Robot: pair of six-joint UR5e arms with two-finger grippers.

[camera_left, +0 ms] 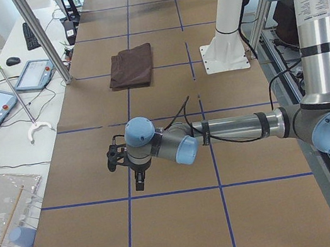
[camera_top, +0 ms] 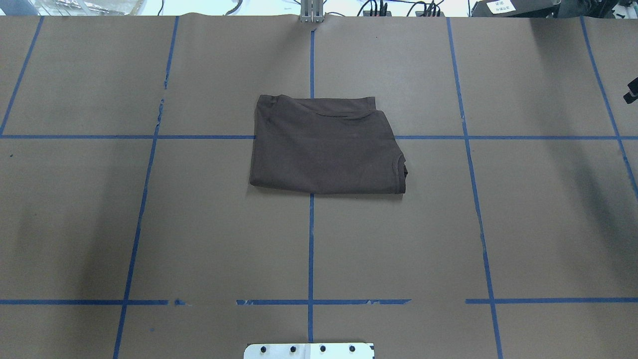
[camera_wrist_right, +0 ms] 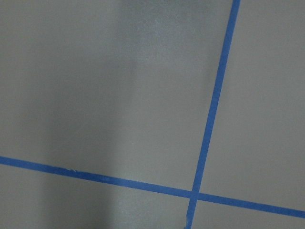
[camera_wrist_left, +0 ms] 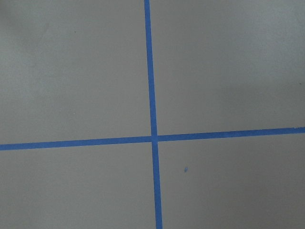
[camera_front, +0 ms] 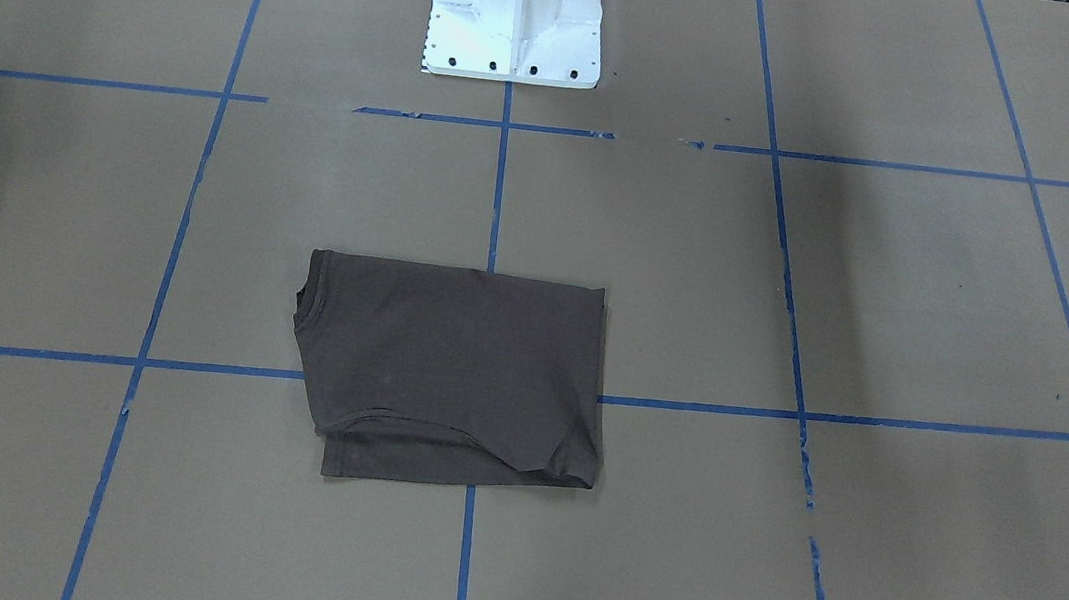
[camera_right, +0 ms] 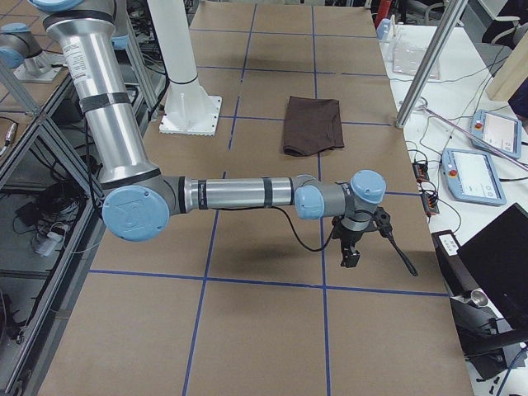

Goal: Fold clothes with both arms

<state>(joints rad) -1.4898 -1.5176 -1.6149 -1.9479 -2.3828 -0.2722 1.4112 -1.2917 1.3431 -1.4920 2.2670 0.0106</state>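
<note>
Folded T-shirt [camera_front: 451, 371] lies well apart from left tool [camera_left: 139, 180] and right tool [camera_right: 350, 254].

A dark brown-grey fabric T-shirt [camera_top: 324, 149] lay folded into a flat rectangle mid-table, its ribbed collar toward the robot's right end. The silver-grey tubular left arm [camera_left: 230, 130] and right arm [camera_right: 239, 194] stretched level over opposite table ends, well apart from it.
</note>
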